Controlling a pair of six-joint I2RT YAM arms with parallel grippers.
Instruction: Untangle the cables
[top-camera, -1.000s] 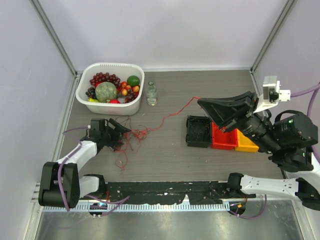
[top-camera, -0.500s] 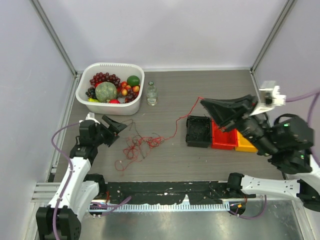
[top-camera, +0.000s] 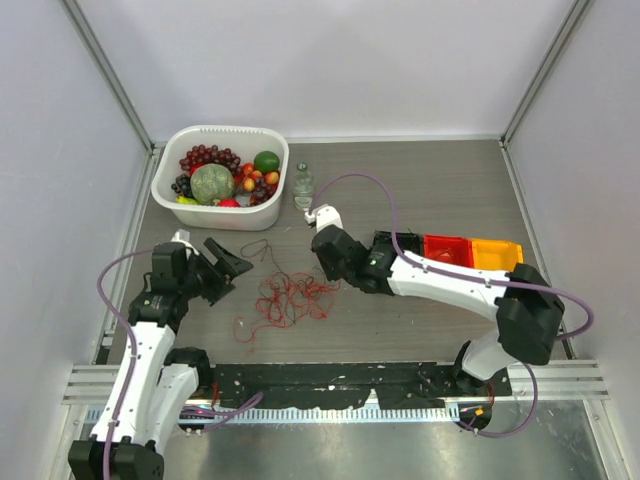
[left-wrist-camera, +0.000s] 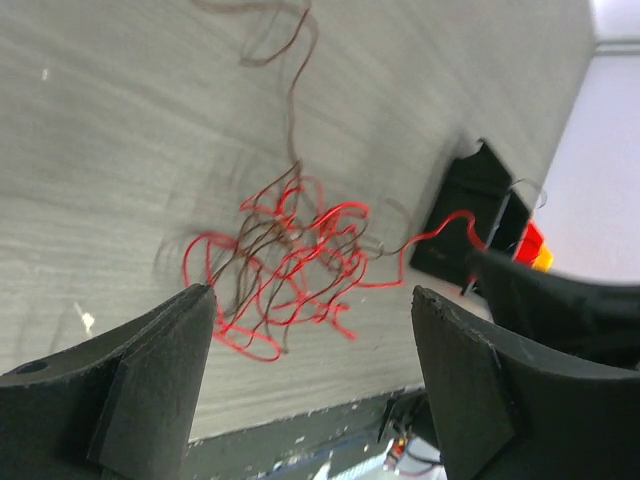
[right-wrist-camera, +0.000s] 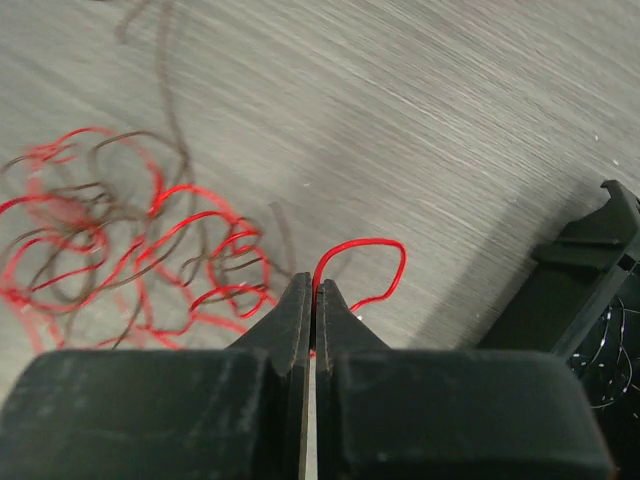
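The cables (top-camera: 291, 298) lie as a loose clump of thin red and dark brown wires on the table between the two grippers. A brown strand (top-camera: 262, 250) loops out toward the back. My left gripper (top-camera: 228, 268) is open and empty, just left of the clump; its wrist view shows the clump (left-wrist-camera: 290, 260) beyond the wide-apart fingers (left-wrist-camera: 150, 390). My right gripper (top-camera: 327, 273) is low at the clump's right edge. It is shut on a red wire (right-wrist-camera: 365, 262) that arcs out of its tips (right-wrist-camera: 314, 296), with the clump (right-wrist-camera: 130, 250) to the left.
A white basin (top-camera: 283, 160) of fruit stands at the back left, with a small glass bottle (top-camera: 303, 188) beside it. A black bin (top-camera: 405, 262), a red bin (top-camera: 447, 249) and an orange bin (top-camera: 496, 252) sit in a row under the right arm.
My right arm has swung down from high on the right to the table, still holding the red wire, which has gone slack. The clump is more gathered. My left gripper moved up.
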